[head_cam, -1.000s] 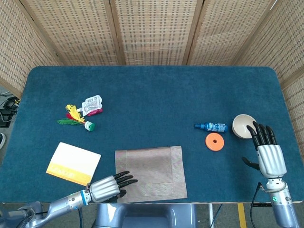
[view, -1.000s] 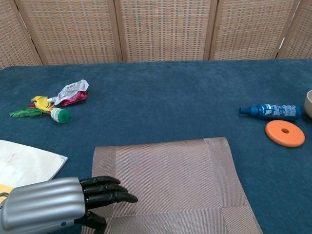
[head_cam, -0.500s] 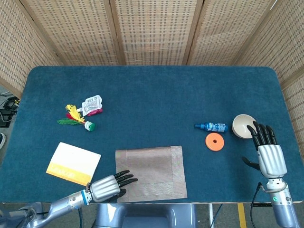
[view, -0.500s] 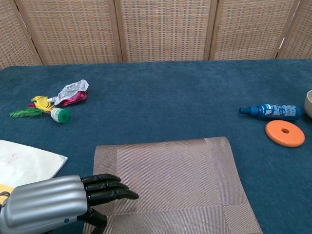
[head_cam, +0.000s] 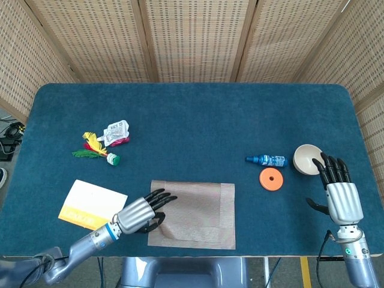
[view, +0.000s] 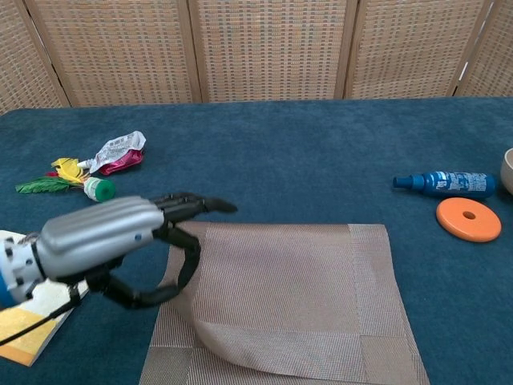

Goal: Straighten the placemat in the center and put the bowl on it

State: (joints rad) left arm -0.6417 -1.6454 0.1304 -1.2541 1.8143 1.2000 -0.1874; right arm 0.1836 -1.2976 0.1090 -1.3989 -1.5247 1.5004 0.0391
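Note:
The brown woven placemat lies near the table's front edge, its sides roughly square to the edge. My left hand grips its left edge. In the chest view that hand has its fingers stretched over the placemat and its thumb curled beside it, and the mat's near left part is raised in a fold. The beige bowl sits upright at the far right, seen as a sliver in the chest view. My right hand rests open just in front of the bowl, fingertips close to its rim.
A blue bottle lies on its side with an orange disc beside it, between mat and bowl. A white and yellow notepad lies left of the mat. A feathered toy and a crumpled packet lie at far left.
My left hand has risen and moved away from the front edge, dragging the placemat's left side with it. The mat now sits straighter and further in. The right hand is unmoved.

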